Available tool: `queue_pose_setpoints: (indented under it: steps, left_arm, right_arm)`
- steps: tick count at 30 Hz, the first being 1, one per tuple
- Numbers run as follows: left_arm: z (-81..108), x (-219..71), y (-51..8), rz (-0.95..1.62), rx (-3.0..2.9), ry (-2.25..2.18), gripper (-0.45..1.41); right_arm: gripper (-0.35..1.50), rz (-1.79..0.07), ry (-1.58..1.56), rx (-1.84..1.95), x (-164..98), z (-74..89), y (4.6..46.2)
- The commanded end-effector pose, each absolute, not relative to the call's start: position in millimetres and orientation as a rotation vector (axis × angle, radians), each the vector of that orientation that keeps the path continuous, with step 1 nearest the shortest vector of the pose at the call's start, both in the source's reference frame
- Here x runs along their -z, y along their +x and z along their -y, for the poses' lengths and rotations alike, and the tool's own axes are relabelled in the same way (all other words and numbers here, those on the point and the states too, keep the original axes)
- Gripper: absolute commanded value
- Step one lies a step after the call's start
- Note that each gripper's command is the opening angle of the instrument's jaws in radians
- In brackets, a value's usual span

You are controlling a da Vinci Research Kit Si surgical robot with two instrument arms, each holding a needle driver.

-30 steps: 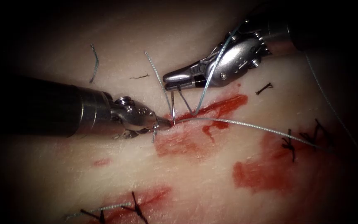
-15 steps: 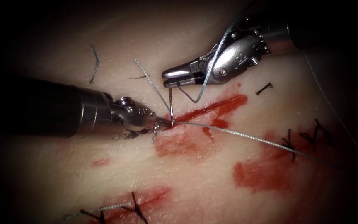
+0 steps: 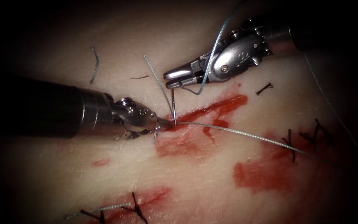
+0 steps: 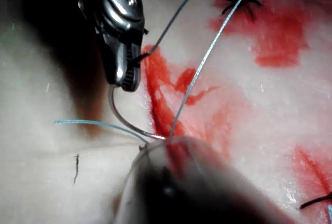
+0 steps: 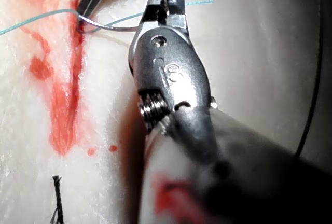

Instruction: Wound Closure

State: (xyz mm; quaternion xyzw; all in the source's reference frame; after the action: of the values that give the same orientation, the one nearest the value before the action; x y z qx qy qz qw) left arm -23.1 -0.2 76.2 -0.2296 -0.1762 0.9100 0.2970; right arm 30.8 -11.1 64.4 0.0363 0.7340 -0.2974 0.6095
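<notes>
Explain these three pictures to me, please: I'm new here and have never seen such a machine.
This is a surgical practice robot with two thin arms, each ending in a small two-jawed tool. The wide picture comes from an endoscope that looks down on the work. The other two come from small cameras riding near each arm's wrist, so they show the same spot from very close.

The surface is pork belly, the tissue, with a cut and red fluid on it. Dark stitches and cut ends of thread lie around.

The right tool grips the curved needle near its upper end. The needle's lower end meets the tissue at the cut, where the left tool has its tip. I cannot tell what the left tool holds. Pale thread trails off to the right.
</notes>
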Motion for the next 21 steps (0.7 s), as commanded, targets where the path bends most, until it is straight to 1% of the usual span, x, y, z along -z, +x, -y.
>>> queue_pose_setpoints:
  steps: [1, 5, 21]
  left_arm:
    - [0.4, -76.7, -23.5, 0.47, -2.419, -0.61, -0.45]
    - [0.5, -76.7, -23.6, 0.469, -2.419, -0.61, -0.45]
    - [0.6, -76.7, -23.6, 0.469, -2.419, -0.61, -0.45]
  right_arm:
    - [-0.35, -1.691, 0.055, 0.713, -64.4, 10.9, 31.9]
    - [-0.35, -1.658, -0.05, 0.798, -64.0, 10.5, 31.9]
    - [-0.35, -1.667, -0.065, 0.807, -63.0, 10.2, 31.7]
